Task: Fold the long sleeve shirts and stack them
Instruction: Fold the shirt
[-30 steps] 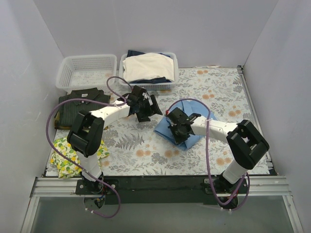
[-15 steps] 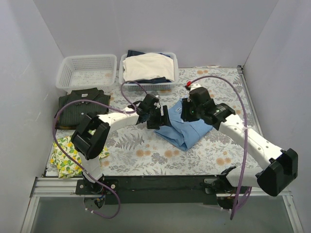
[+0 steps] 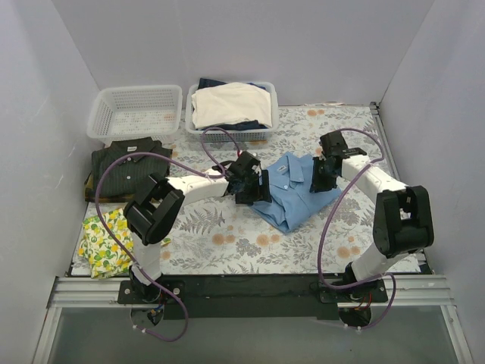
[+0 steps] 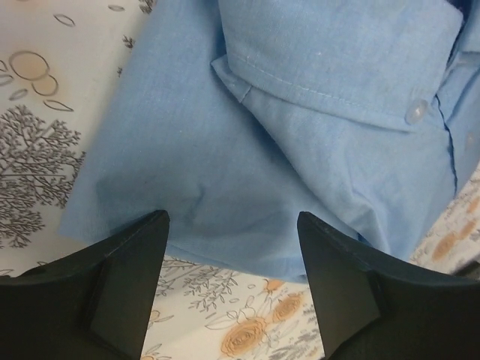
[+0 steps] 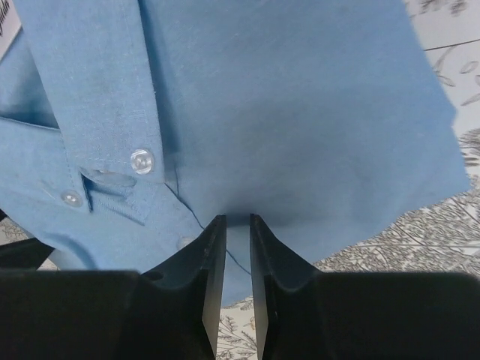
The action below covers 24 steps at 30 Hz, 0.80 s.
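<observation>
Right hand (image 5: 238,219) swung right, nearly shut over light blue shirt (image 3: 292,194); left hand (image 4: 232,219) spread.

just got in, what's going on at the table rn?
Both arms are on the blue shirt lying mid-table. The right tool is nearly shut over the shirt's right side. The left tool is open over its left edge. The dark shirt lies apart at the far left and looks folded, so nothing is stacked yet.
</observation>
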Each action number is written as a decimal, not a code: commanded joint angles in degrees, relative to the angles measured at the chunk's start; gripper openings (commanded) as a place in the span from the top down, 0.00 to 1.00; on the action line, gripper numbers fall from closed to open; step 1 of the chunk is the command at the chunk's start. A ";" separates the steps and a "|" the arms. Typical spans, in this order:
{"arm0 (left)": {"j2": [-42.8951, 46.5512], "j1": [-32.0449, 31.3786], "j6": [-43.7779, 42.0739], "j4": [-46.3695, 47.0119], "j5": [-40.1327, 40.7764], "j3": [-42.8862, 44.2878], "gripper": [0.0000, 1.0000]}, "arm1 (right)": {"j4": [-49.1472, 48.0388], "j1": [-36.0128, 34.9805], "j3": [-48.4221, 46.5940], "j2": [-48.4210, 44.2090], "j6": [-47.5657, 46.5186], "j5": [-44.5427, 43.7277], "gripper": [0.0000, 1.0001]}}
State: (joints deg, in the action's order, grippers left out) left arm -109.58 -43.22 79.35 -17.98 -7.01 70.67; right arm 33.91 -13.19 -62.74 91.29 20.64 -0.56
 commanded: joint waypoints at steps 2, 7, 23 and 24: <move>-4.59 0.16 -6.31 -10.75 14.81 -0.36 0.29 | -2.18 -0.34 2.44 2.14 -0.87 6.09 0.74; -4.07 2.78 -6.58 -12.87 17.55 0.51 0.29 | 0.10 -0.87 7.53 -0.49 0.01 9.16 0.74; 9.20 6.84 -8.87 -12.53 4.66 5.44 0.25 | 6.07 -10.72 5.81 -14.55 3.18 6.63 0.73; 10.08 6.84 -8.52 -11.91 3.68 4.92 0.25 | 6.60 -10.72 4.92 -14.73 3.09 4.79 0.73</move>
State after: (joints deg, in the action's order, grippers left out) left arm -107.72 -36.18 71.48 -31.53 2.35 75.26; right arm 37.65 -24.10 -50.94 79.44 23.42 9.98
